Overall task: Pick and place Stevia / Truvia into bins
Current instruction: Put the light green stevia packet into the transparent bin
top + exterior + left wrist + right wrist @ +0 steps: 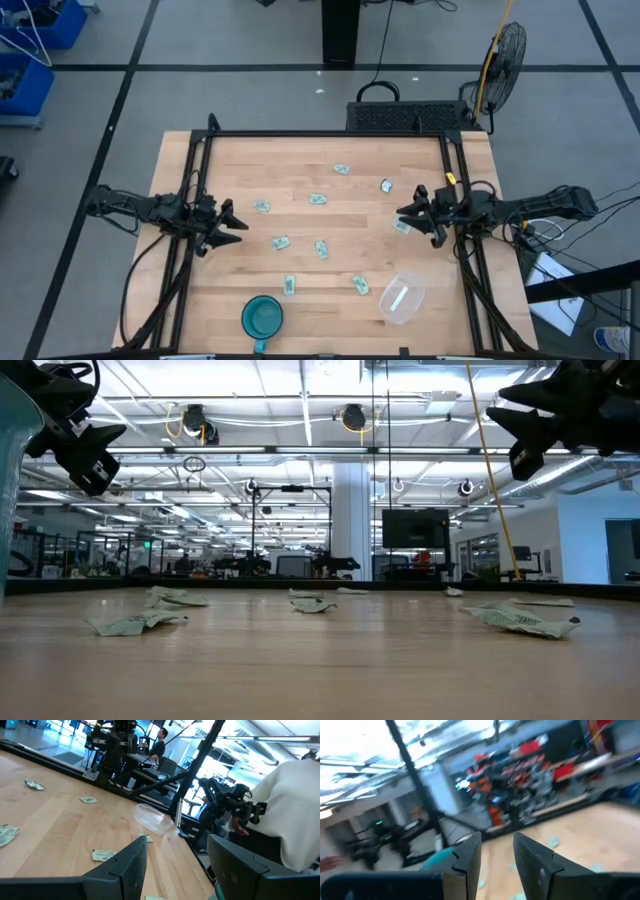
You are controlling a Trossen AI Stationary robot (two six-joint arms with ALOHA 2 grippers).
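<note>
Stevia sachet (403, 227) lies just beside the right gripper's (412, 217) spread fingers

Overhead looks down at an angle; low camera level; both share the table (330, 200).

The setting was a large open-plan robotics laboratory. Ceiling strip lights (300, 450), a wall monitor (415, 528) and further equipment benches (290, 565) stood beyond the wooden table (300, 200), with a floor fan (503, 55) on grey tiled flooring.
</note>
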